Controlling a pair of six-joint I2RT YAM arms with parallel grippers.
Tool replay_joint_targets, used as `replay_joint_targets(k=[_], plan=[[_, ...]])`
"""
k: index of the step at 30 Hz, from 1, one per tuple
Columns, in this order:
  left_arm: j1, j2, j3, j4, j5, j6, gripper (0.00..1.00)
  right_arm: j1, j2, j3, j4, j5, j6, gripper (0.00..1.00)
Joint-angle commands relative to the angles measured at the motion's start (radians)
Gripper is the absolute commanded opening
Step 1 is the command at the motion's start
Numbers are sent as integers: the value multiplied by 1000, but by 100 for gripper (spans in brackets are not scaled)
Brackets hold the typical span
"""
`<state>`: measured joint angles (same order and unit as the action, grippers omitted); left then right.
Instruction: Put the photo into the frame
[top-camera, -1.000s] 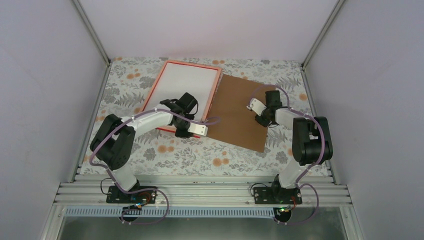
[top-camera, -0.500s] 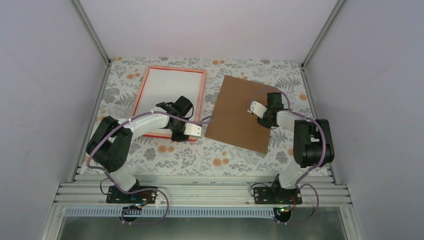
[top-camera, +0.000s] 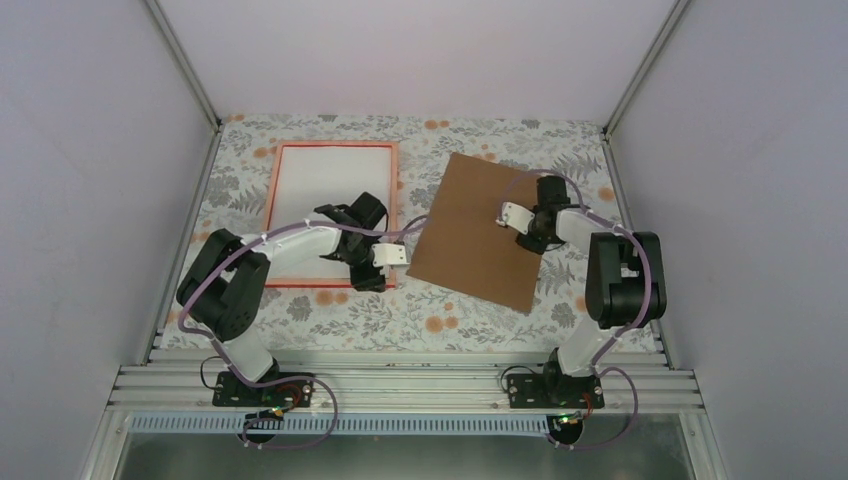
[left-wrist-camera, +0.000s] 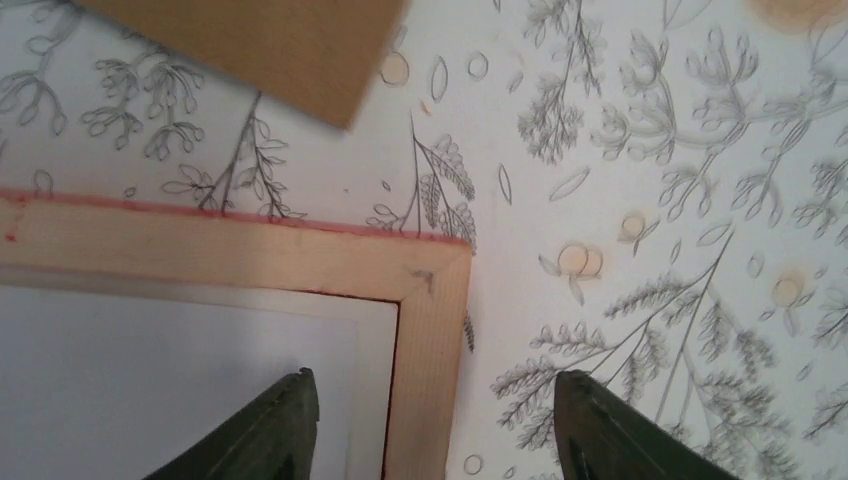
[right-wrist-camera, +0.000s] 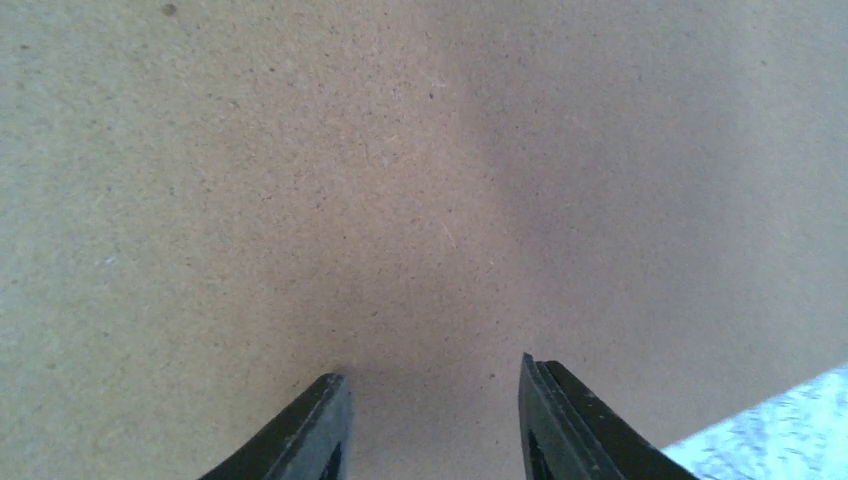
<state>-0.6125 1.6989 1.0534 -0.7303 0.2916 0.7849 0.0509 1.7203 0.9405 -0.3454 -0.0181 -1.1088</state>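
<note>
The frame (top-camera: 272, 215) lies flat at the table's left middle, its red edge showing and its pale back up (left-wrist-camera: 430, 330). A white sheet (left-wrist-camera: 150, 380) fills its recess. No landscape print shows, so I cannot tell whether that sheet is the photo. My left gripper (top-camera: 372, 278) (left-wrist-camera: 430, 376) is open and straddles the frame's near right corner. One finger is over the white sheet, the other over the cloth, and they hold nothing. My right gripper (top-camera: 528, 242) (right-wrist-camera: 430, 368) is open just above the brown board, with nothing between its fingers.
The brown backing board (top-camera: 470, 230) (right-wrist-camera: 400, 150) lies tilted right of the frame, and its near corner (left-wrist-camera: 280, 50) is a short way from the frame. A floral cloth (top-camera: 400, 315) covers the table. Grey walls and metal posts enclose it.
The frame has swung and slid left, off the board's edge, and now lies square to the table. My left gripper moved with it and has opened. The right jaws widened slightly.
</note>
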Motion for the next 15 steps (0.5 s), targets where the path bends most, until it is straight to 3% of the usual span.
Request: replay_joint_targets(k=[1,4,5,12,15], plan=[[3,-57,79,11,45,-121,70,-46,-7,41,-278,-141,41,46],[3,-76,146,40,40,-171,96,-86,-46,93,-334,-218,123,52],[3,-76,176,56,44,-192,100,-99,-48,110,-349,-242,158,55],[0,45,388,216,5,-408,100,-242,-74,242,-455,-390,478,85],[11,162,491,198,114,-499,100,-313,-69,256,-478,-451,602,89]])
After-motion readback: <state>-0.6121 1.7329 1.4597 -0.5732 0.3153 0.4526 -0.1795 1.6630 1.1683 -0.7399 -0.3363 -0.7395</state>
